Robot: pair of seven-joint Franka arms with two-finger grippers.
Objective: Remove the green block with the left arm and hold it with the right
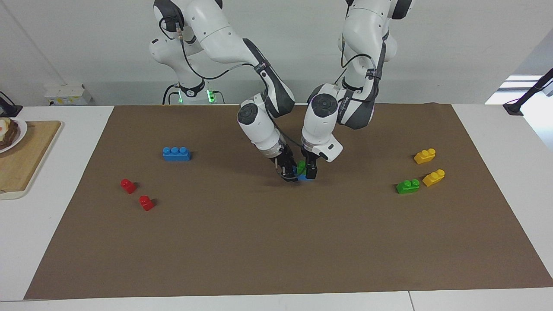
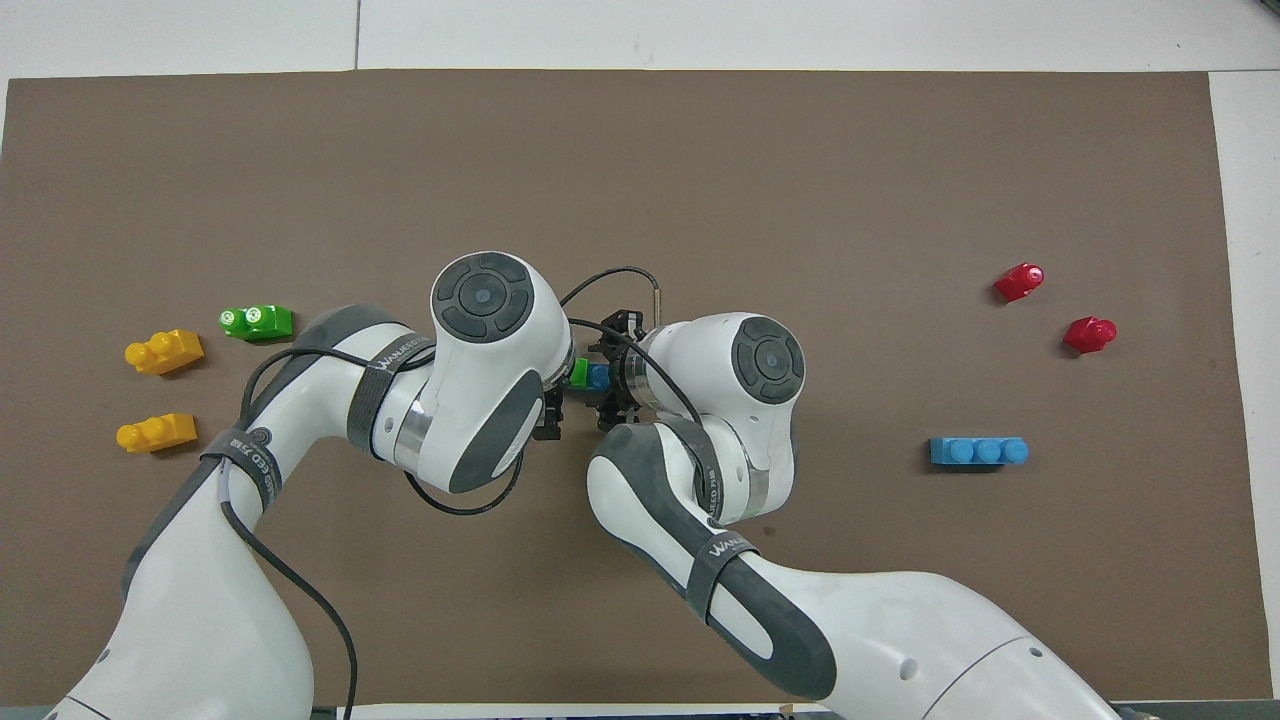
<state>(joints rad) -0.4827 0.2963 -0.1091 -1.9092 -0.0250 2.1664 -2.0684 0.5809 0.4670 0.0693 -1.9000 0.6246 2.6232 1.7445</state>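
One wooden cutting board [image 1: 23, 155] lies on the white tabletop [image 1: 65, 242] against the edge at the right arm's end, toward the corner nearer the robots; a plate [image 1: 17, 131] with food sits on the board's robot-side end. Beside the board starts the brown mat [image 1: 259, 242], which covers most of the tabletop. Two red single-stud blocks [image 1: 128, 185] [image 1: 146, 202] lie close together on the mat toward the right arm's end; a blue three-stud brick [image 1: 176, 153] lies flat on the mat, nearer to the robots than they are.

At the middle of the mat, well away from every edge, both arms reach down and meet. The right gripper [image 1: 288, 173] is low at a blue base brick [image 1: 305, 177] that rests on the mat; whether it grips cannot be told. The green block [image 1: 301, 166] sits on top of that base brick, between the two grippers. The left gripper [image 1: 310, 171] points straight down, right against the green block; whether it is clamped on the block cannot be told either.

Toward the edge at the left arm's end a second green brick [image 1: 408, 186] lies on the mat, just beside a yellow two-stud brick [image 1: 433, 177]; another yellow two-stud brick [image 1: 424, 156] lies nearer to the robots.
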